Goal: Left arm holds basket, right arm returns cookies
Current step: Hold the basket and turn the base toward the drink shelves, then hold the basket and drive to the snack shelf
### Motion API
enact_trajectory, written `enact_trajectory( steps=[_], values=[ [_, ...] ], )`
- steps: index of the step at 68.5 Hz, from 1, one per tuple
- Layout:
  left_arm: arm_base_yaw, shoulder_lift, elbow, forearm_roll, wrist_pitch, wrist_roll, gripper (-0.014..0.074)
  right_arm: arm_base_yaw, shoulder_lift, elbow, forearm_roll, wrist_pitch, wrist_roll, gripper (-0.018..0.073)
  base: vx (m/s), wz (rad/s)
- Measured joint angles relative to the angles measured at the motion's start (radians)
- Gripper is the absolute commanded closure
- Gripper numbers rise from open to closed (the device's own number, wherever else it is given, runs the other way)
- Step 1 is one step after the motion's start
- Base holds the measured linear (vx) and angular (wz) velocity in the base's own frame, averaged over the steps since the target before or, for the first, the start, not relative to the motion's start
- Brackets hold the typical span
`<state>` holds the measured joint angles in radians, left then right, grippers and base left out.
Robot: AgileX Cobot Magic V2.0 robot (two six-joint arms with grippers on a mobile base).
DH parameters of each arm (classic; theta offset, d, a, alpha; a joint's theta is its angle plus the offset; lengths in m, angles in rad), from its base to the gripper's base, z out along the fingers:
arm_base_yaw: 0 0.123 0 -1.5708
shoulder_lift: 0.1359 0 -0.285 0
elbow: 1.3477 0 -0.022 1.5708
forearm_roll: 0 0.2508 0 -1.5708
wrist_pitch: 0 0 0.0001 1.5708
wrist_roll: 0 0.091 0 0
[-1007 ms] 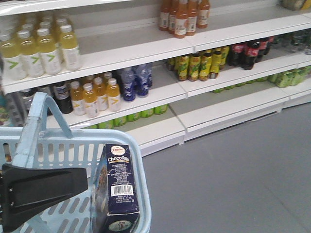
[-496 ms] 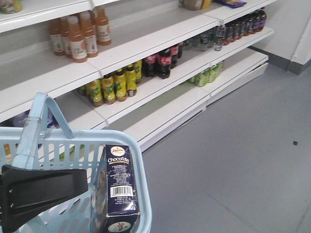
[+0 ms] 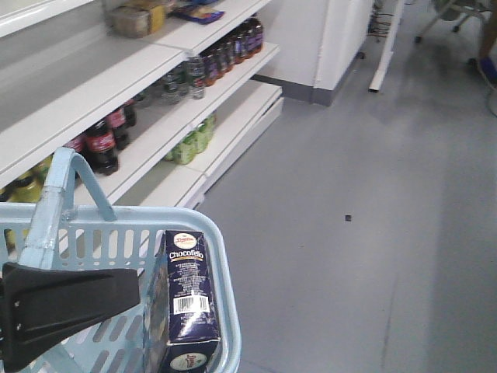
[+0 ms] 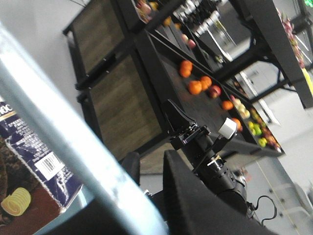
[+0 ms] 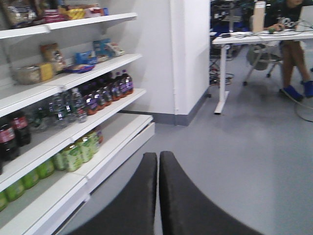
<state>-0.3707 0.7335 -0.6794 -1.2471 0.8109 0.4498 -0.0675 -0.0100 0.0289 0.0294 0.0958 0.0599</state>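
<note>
The white supermarket shelving (image 3: 93, 93) has slid leftward across the front view over the last second. The yellow and orange juice bottles are gone, the cola bottles (image 3: 101, 144) sit low at the left, and the end of the aisle, a white wall and open grey floor (image 3: 365, 233) now fill the frame. That reads as the base turning while it carries its load, so the task looks to be in transit and the return is not yet begun. The light blue plastic shopping basket (image 3: 230, 311) has kept its place in the frame, hanging off the floor by its hoop handle (image 3: 54, 194). The left arm's black wedge-shaped gripper (image 3: 78, 307) is clamped on that handle, which crosses its own camera as a pale bar. The bulky black right arm (image 4: 215, 166) hangs beside the basket, its gripper (image 5: 158, 196) pointing ahead over the open floor with the jaws pressed together on nothing. The tall dark navy cardboard cookie box (image 3: 186, 295) stands upright inside the basket against its right wall — white "Chocofello" lettering under a round white logo, a white barcode below. The left wrist view adds a rolled-wafer picture on a brown panel.
</note>
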Motion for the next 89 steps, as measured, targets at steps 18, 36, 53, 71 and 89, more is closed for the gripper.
enact_trajectory(
  steps=[18, 36, 53, 71, 89],
  values=[
    [0.0, 0.0, 0.0, -0.001, 0.0, 0.0, 0.0603, 0.0, 0.0, 0.0, 0.0, 0.0, 0.0, 0.0567, 0.39, -0.7],
    [0.0, 0.0, 0.0, -0.001, 0.0, 0.0, 0.0603, 0.0, 0.0, 0.0, 0.0, 0.0, 0.0, 0.0567, 0.41, -0.31],
    [0.0, 0.0, 0.0, -0.001, 0.0, 0.0, 0.0603, 0.0, 0.0, 0.0, 0.0, 0.0, 0.0, 0.0567, 0.44, -0.09],
    [0.0, 0.0, 0.0, 0.0, 0.0, 0.0, 0.0603, 0.0, 0.0, 0.0, 0.0, 0.0, 0.0, 0.0567, 0.45, -0.07],
    [0.0, 0.0, 0.0, -0.001, -0.001, 0.001, 0.0603, 0.0, 0.0, 0.0, 0.0, 0.0, 0.0, 0.0567, 0.43, -0.04]
  ],
)
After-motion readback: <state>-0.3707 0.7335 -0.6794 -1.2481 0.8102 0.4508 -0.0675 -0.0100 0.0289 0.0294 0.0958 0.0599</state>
